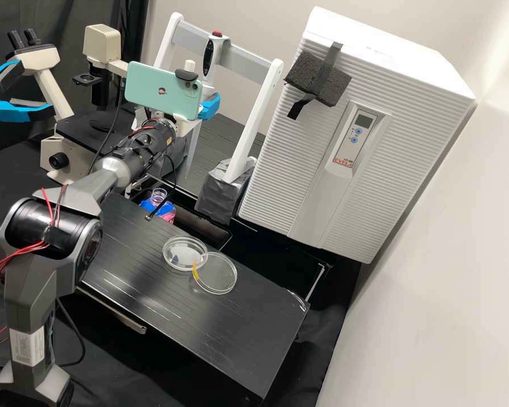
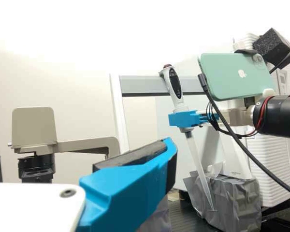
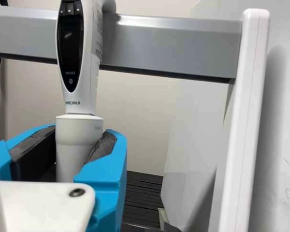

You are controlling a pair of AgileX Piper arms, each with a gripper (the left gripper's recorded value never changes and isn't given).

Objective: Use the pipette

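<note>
**Right hand**: fingers closed on the lower white barrel of the pipette, one blue finger on each side, the dark pads touching it.

**Pipette**: upright with a slight lean. Its dark display panel and red-capped head rise above the right hand, and its long clear tip hangs below. It is held well above the worktop.

**White frame stand**: its grey crossbar runs just behind the pipette's upper body, above the right hand.

**Left hand**: fingers spread wide apart, holding nothing. It is well apart from the pipette, with the microscope between them.

**Mint-green phone**: mounted on the right arm just behind its hand.

**Black raised platform**: lies below and well forward of the right hand.

**Clear petri dish**: lies on the platform with its lid touching it, and a small yellow strip at the lid's edge.

**Flask with pink liquid**: stands beyond the platform's far edge, below the right arm.

**White ribbed cabinet**: stands beside the frame, on the far side from the left hand.
</note>
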